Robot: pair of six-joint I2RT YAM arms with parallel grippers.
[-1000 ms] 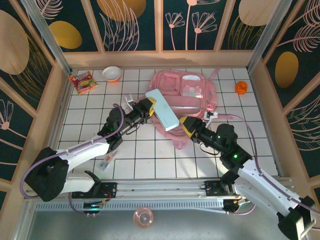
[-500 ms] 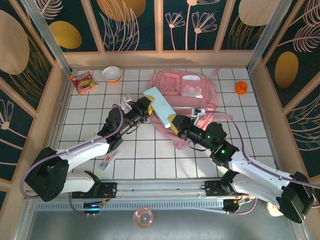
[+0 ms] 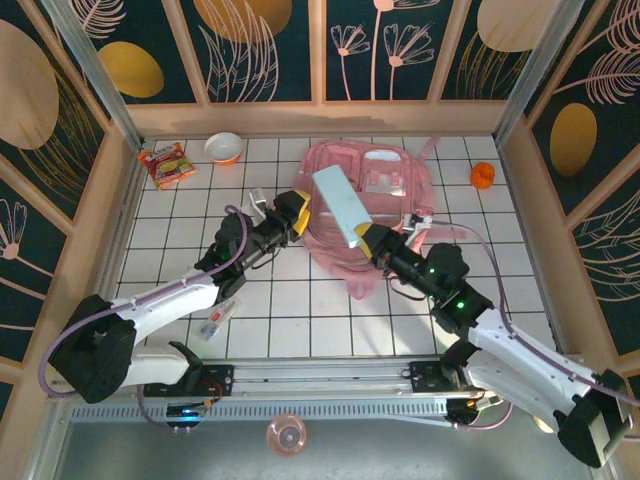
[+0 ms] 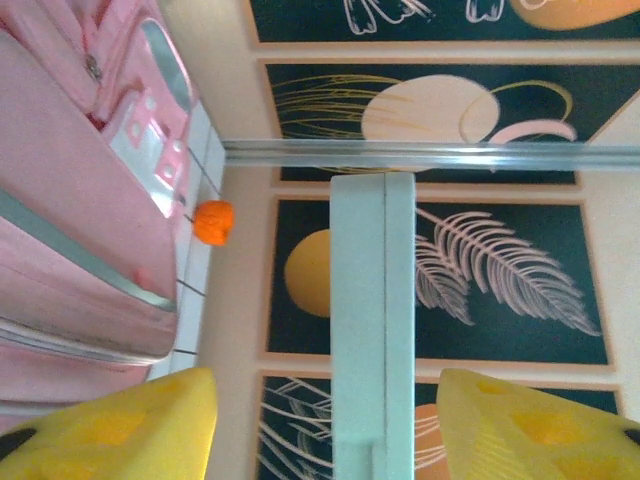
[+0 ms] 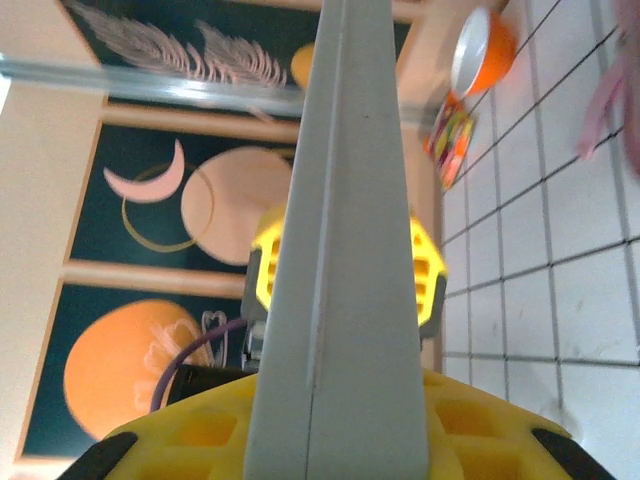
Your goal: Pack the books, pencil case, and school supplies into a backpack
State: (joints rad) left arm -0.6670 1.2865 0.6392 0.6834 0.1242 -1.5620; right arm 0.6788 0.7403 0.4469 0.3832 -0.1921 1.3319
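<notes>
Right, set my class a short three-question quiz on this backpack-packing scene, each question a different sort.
1. True or false: the long, flat, pale mint-green pencil case is tucked inside the large soft pink backpack.
2. Which is shut on the case? A: the left gripper. B: the right gripper. C: both.
3. Fill in: in the left wrist view, the left gripper stands ____, with a gap on each side of the case.

Key: 1 false, it is held in the air over the backpack; 2 B; 3 open.
</notes>
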